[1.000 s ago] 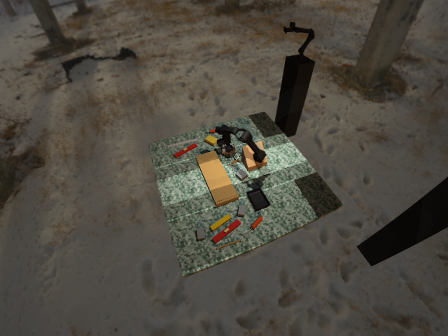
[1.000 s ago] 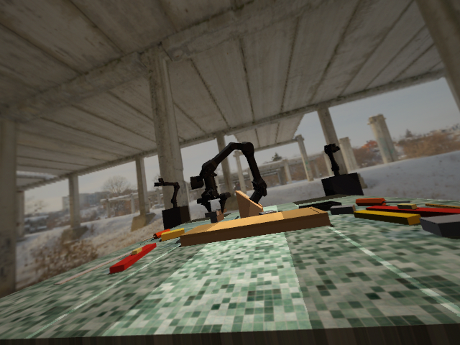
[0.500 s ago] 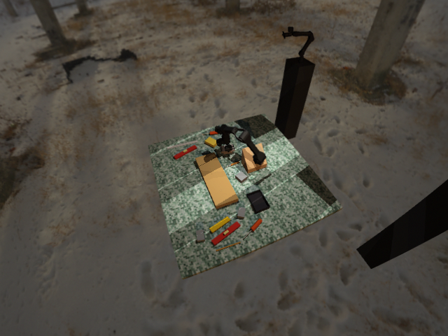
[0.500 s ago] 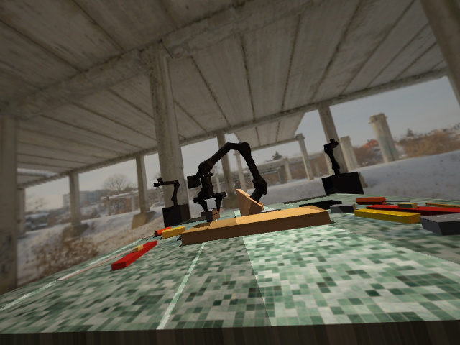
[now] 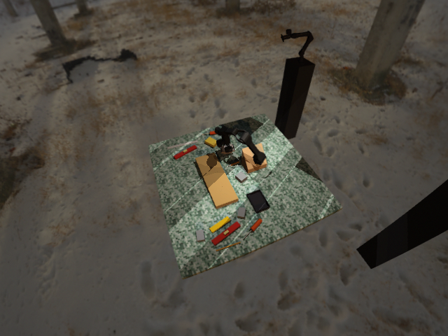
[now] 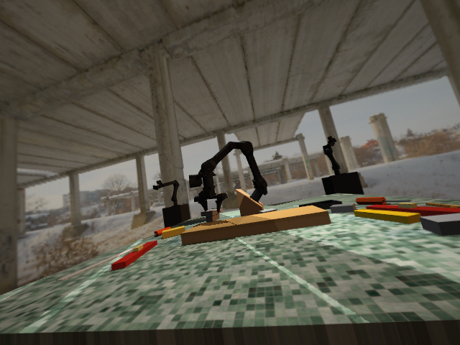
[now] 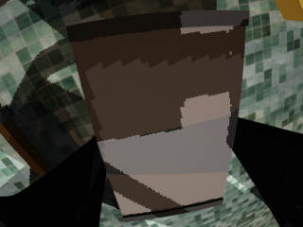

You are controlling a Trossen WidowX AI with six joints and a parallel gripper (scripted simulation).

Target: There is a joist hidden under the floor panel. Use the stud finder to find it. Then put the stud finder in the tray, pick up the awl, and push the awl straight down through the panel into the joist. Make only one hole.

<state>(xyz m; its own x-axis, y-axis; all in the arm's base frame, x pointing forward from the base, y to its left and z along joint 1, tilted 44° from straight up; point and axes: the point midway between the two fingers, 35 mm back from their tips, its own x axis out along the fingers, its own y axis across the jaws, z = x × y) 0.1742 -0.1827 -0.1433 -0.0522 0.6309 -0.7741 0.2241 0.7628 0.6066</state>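
My gripper (image 5: 227,149) (image 6: 212,210) (image 7: 166,132) is shut on the stud finder (image 6: 210,215) (image 7: 166,153), a brown-grey box with a grey band, beyond the panel's far left end in the exterior view; its clearance above the table is hard to tell. The floor panel (image 5: 221,187) (image 6: 282,219) is a long tan board, with the arm's shadow over one end. No joist or hole can be made out. The black tray (image 5: 257,199) (image 6: 321,204) looks empty. An orange-brown handle (image 5: 234,163) (image 7: 21,148), possibly the awl's, lies in shadow beside the gripper.
A tan wedge block (image 5: 248,156) (image 6: 248,203) stands by the arm's base. A grey block (image 5: 241,176) lies between panel and tray. Red levels (image 5: 185,152) (image 5: 226,233), a yellow bar (image 5: 220,224), a yellow block (image 5: 210,141) and an orange-handled tool (image 5: 256,225) lie around.
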